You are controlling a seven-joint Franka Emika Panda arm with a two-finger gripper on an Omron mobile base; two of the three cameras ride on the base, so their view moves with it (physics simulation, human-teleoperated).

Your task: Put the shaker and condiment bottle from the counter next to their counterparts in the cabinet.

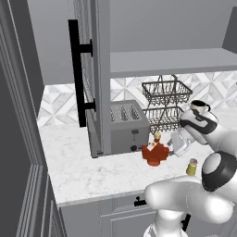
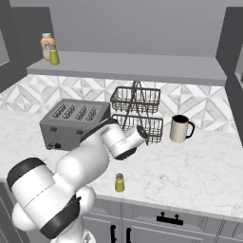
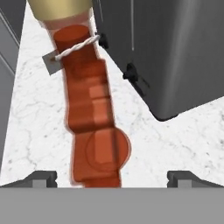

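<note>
No legible text, labels or numbers anywhere. Small grey tag (image 3: 51, 62) tied to condiment bottle (image 3: 92, 118) neck reads blank; toaster (image 2: 73, 124) front shows no markings.

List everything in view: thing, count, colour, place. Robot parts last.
condiment bottle: 1, red with tan cap, on the counter before the toaster, between the gripper's fingers
shaker: 1, yellow with pale cap, near the counter's front edge
counter: 1, white marble-look
cabinet: 1, grey, above the counter, door open with a black bar handle
shelf bottles: 2, one orange, one yellow-green, at the shelf's left end
toaster: 1, grey, four slots, on the counter
wire basket rack: 1, dark, two tiers, by the backsplash
mug: 1, cream, right of the rack
drawers: grey, black handles, below the counter
gripper: 1, dark fingertips, open, astride the bottle
</note>
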